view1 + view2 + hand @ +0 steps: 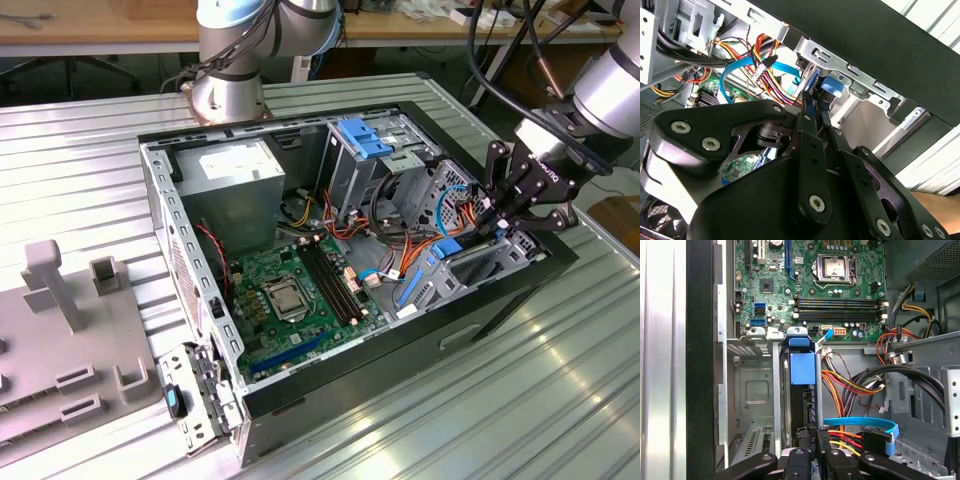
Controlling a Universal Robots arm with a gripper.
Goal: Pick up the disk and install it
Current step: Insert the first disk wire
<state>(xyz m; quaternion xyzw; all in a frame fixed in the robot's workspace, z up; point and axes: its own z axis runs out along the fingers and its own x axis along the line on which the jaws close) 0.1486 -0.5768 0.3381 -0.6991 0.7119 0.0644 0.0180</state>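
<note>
Table (560,360): ribbed metal, carries the open PC case (400,340); arm base at its far edge.
Case: lies on its side, motherboard (810,285) exposed; gripper works at the case's end on the exterior view's right.
Drive bay (752,390): bare metal cage in that end of the case, next to the black case wall.
Disk (801,390): stands on edge in the bay, beside the cage's metal rail — long axis runs from the gripper toward the motherboard, blue end tab (803,367) leading.
Gripper (813,436): fingers nearly shut but starting to open at the disk's near end, not holding it; black linkages fanned either side.
Cables (855,385): orange/yellow/black bundle + blue SATA lead (860,424), just beside the disk.
Risk: disk may go in skewed — rail jams on the cage; loose leads could snag on gripper links, disk is not gripped.
</note>
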